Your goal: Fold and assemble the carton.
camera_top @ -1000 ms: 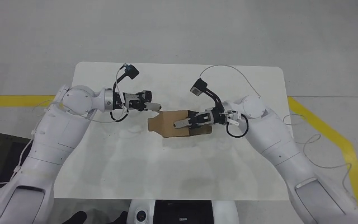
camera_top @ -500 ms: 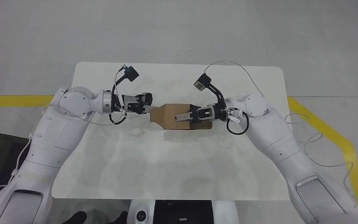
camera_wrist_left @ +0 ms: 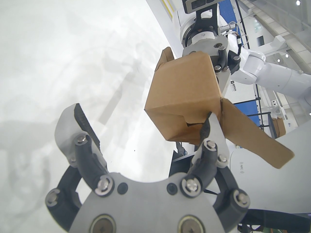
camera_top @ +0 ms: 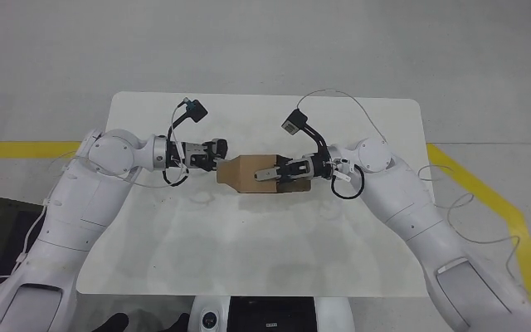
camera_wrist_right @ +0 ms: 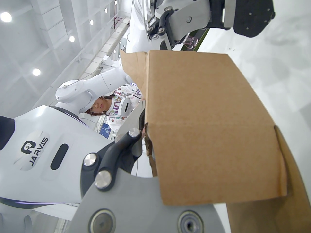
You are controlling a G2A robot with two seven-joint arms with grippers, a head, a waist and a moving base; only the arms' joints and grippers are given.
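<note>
the carton [camera_top: 247,172] is held over the middle of the worktop [camera_top: 274,249], one wall pinched by the fingers of the right gripper [camera_top: 267,175], while the left gripper [camera_wrist_left: 143,116], fingers spread, touches its half-closed end; best push the loose flap [camera_wrist_left: 255,138] in squarely along its crease, the right bracing against the shove.

A white table [camera_top: 249,249] with rounded corners stood on a pale grey floor [camera_top: 249,41]; its top carried faint smudges and scuff marks; a yellow stripe [camera_top: 33,149] ran along the floor to the left of the table; another yellow stripe [camera_top: 489,197] slanted off past its right end; a dark area of floor [camera_top: 10,216] lay at the near left; in the room behind, round ceiling lights [camera_wrist_right: 5,16] shone from a white gridded ceiling; blue panels [camera_wrist_left: 244,109] stood far off.
</note>
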